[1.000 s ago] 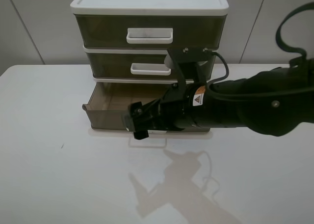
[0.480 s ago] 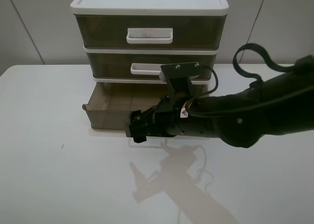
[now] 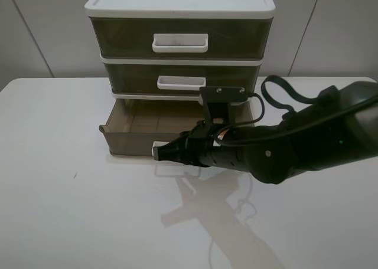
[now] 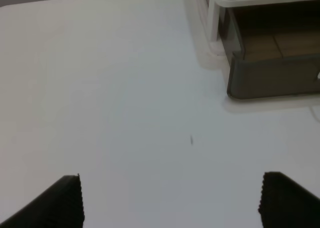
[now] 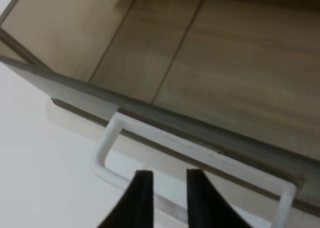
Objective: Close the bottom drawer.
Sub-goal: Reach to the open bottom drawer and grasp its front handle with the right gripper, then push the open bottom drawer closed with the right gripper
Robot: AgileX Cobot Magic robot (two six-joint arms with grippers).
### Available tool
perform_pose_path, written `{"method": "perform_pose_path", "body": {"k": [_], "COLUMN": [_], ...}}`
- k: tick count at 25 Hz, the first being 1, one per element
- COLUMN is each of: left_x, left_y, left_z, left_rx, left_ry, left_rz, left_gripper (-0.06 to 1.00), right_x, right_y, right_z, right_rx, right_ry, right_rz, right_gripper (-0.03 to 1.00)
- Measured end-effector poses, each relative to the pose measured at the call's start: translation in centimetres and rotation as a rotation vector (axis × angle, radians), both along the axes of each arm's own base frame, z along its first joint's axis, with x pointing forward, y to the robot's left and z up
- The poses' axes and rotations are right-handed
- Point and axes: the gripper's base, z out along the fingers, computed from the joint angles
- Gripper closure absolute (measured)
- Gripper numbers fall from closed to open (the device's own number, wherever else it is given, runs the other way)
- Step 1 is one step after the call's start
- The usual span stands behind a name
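Note:
The bottom drawer (image 3: 125, 140), smoky brown and translucent, stands pulled out of the white-framed three-drawer unit (image 3: 177, 8) and is empty inside (image 5: 220, 83). Its corner also shows in the left wrist view (image 4: 272, 78). My right gripper (image 3: 159, 153) reaches across to the drawer's front, with the fingers nearly together and only a narrow gap. In the right wrist view its fingertips (image 5: 144, 180) are at the bar of the white loop handle (image 5: 107, 144); I cannot tell whether they touch it. My left gripper (image 4: 172, 200) is wide open and empty, high over the table to the drawer's left.
The middle drawer (image 3: 181, 82) and the taller top drawer (image 3: 180, 42) are pushed in. The unit stands at the back of a white table (image 3: 65, 210). My right arm (image 3: 295, 142) lies across the drawer's right half. A wall is behind the unit.
My right arm has dropped lower and turned, and its gripper now sits lower against the drawer's front by the handle. The drawer has not visibly moved.

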Motion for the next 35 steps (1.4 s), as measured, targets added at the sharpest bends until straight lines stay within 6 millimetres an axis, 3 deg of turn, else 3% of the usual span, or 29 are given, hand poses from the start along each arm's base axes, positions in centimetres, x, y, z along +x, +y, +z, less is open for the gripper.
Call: {"method": "perform_pose_path", "body": {"k": [6,21,30,35], "left_x": [0.0,0.0,0.0,0.0], "left_y": [0.0,0.0,0.0,0.0], "left_z": [0.0,0.0,0.0,0.0], "left_rx": [0.0,0.0,0.0,0.0], "left_ry": [0.0,0.0,0.0,0.0], "left_rz": [0.0,0.0,0.0,0.0], "left_gripper": [0.23,0.23,0.23,0.23], "right_x": [0.5,0.9,1.6,1.8], "right_y": [0.1,0.2,0.2,0.1], "right_z": [0.3,-2.6,-2.4,-3.4], "right_rx": [0.027,-0.018,0.019,0.013], "right_ry": [-0.065,-0.076,-0.164,-0.186], "right_rz": [-0.016,-0.03,-0.064,-0.091], "right_gripper": [0.95,0.95,0.95,0.95]}}
